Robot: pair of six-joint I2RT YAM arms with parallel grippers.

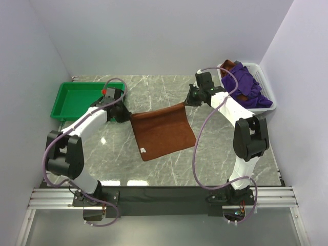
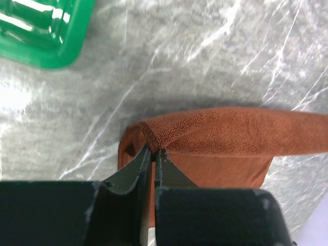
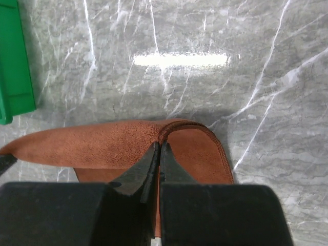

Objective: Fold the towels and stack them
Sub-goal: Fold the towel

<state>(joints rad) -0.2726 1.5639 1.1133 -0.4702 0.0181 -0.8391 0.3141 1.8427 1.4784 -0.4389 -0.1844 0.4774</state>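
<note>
Two hands on one towel, is that it?

— Yes. The left hand [image 2: 154, 151] has its jaws pinched almost together on one corner of the rust-brown towel [image 1: 164, 133]. The right hand [image 3: 159, 146] is clamped just as narrowly on the other corner of the same edge.

Where does that towel sit in the overhead view?

— In the middle of the frame, over the grey marble desk [image 1: 154, 89]. Its upper edge is lifted and hangs in a shallow sag between the two hands. The rest spreads toward the bottom of the frame and looks to lie on the desk.

Anything on the cloth itself?

— A small white label [image 1: 143, 149] near its lower left corner.

And the other towels?

— Purple towels [image 1: 246, 84] are heaped in a white basket [image 1: 271, 104] at the upper right, just behind the right arm.

What stands on the other side?

— A green tray [image 1: 77, 100] in the upper left, close to the left hand. From the left wrist, its rounded corner fills the upper left of the frame, apart from the towel.

Do the wrist cameras add anything?

— Each shows the plush edge bunched at the fingertips, with a soft shadow on the marble just beyond the raised edge.
</note>
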